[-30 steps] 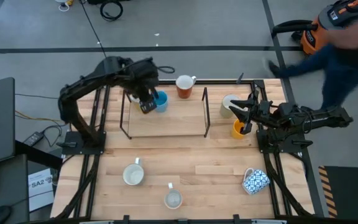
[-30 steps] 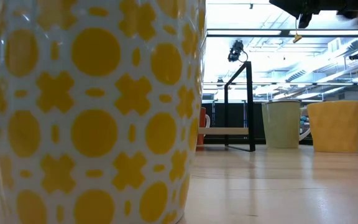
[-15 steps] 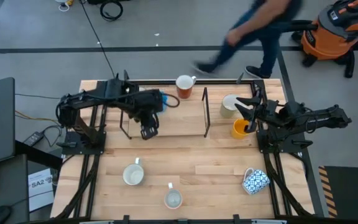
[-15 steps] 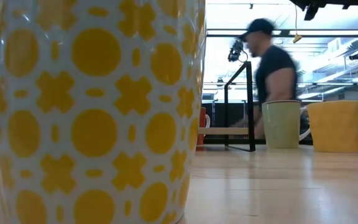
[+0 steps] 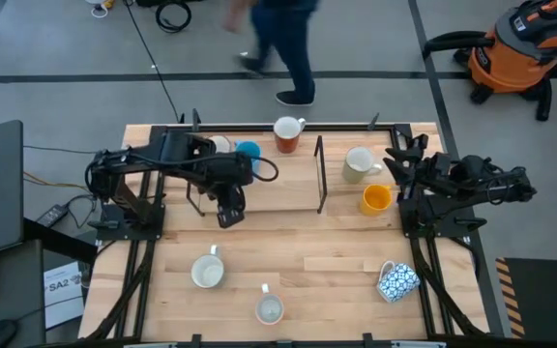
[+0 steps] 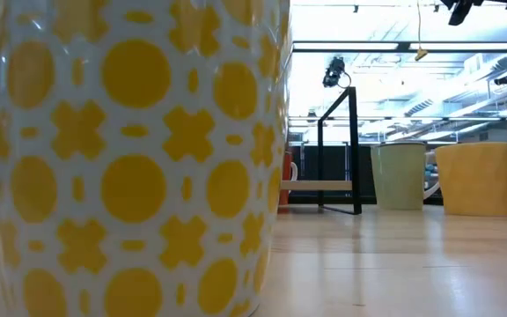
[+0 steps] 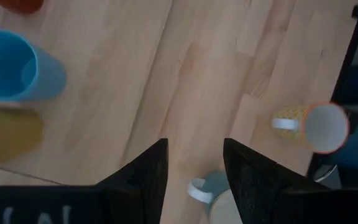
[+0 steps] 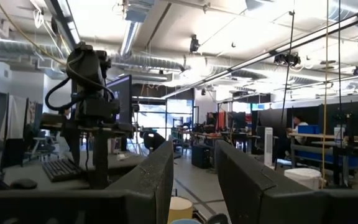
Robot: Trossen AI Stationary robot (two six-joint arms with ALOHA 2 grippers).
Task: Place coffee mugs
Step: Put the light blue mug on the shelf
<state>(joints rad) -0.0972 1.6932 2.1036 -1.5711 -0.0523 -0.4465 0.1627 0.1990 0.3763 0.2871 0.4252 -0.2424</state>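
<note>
My left gripper is open and hovers over bare table just near the black rack. Behind it, at the far edge, stand a yellow mug, a blue mug and a red-brown mug. My right gripper is open, raised and level beside a cream mug and an orange-yellow mug. All these mugs stand upright on their bases.
Toward the near edge stand a greyish mug and a yellow-patterned mug; a blue-and-white patterned mug lies near right. A person walks on the floor beyond the far edge.
My left gripper has drawn away from the blue mug toward the near edge; the blue mug stays standing by the far edge. My right gripper has risen from beside the orange-yellow mug. The person has walked from right to left behind the table.
</note>
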